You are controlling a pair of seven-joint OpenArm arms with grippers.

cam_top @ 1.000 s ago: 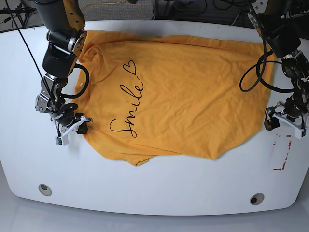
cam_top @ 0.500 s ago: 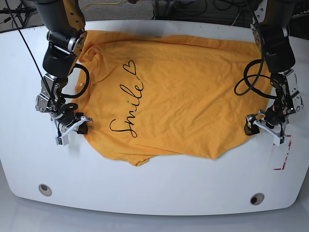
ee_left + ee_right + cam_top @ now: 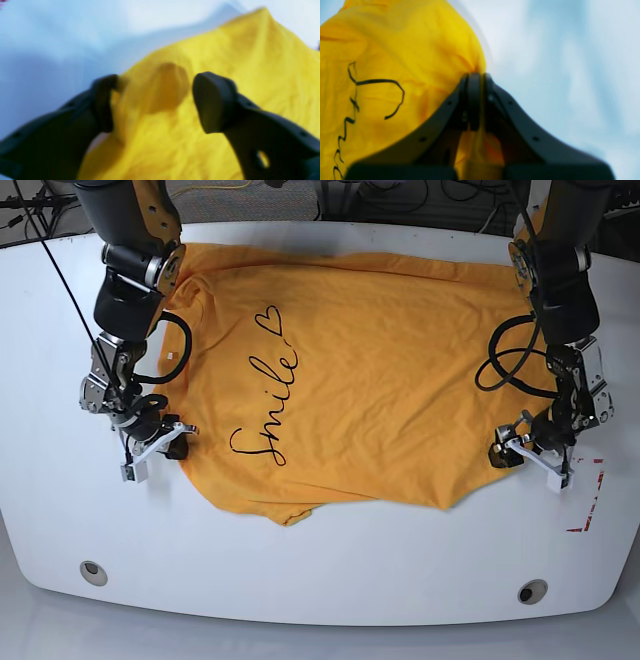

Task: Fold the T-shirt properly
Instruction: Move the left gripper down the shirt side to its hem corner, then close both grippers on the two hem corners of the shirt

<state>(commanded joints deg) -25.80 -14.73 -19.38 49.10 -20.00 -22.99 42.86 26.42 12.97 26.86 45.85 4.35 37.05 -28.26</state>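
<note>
Lying spread face-up across the white table (image 3: 330, 570), the T-shirt (image 3: 380, 380) shows its black "Smile" script (image 3: 265, 405) and heart outline (image 3: 270, 318) toward the right arm's side. Soft, light cloth, limp and wrinkle-prone; it should drape and drag rather than hold shape, so best held by a bunched edge or corner at each side and lifted evenly. Right gripper (image 3: 476, 82) is closed tight on a pinch of the shirt's edge, cloth squeezed between the pads. Left gripper (image 3: 152, 100) has its jaws spread apart with yellow cloth between and below them, not clamped; the wrist view is blurry, so the left finger (image 3: 103, 102) looks to touch the hem, but I can't be sure. Versus a second ago: the left gripper has come in from off the shirt's side near the red-marked paper (image 3: 585, 495) to the shirt's edge; the right one has stayed clamped at about the same spot.
</note>
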